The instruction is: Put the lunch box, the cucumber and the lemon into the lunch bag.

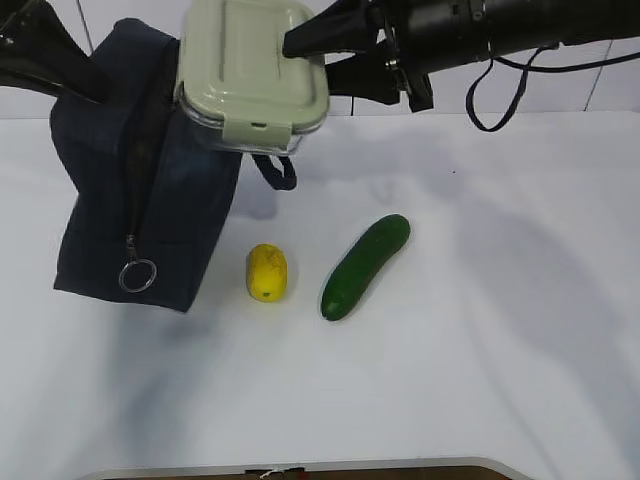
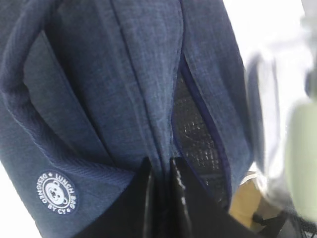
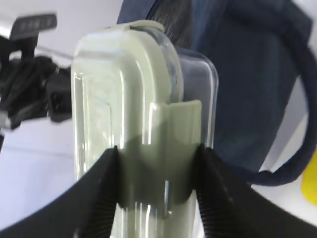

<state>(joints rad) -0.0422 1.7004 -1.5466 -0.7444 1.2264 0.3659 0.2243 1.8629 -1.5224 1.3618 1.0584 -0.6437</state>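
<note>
My right gripper point(image 1: 305, 60) is shut on the lunch box point(image 1: 250, 75), a clear container with a sage-green lid, held in the air over the lunch bag's right side; it shows close up in the right wrist view point(image 3: 143, 114). The navy lunch bag point(image 1: 140, 180) stands at the left, its zipper ring pull point(image 1: 138, 274) hanging down. My left gripper point(image 2: 161, 166) is shut on the bag's fabric edge point(image 2: 148, 99) beside its partly open slit. The lemon point(image 1: 267, 272) and the cucumber point(image 1: 365, 266) lie on the table to the right of the bag.
The white table point(image 1: 480, 350) stretches to the right and front of the cucumber. A bag handle loop point(image 1: 275, 170) hangs under the lunch box. A cable point(image 1: 500, 95) dangles from the right arm. The table's front edge point(image 1: 300, 466) is near the bottom.
</note>
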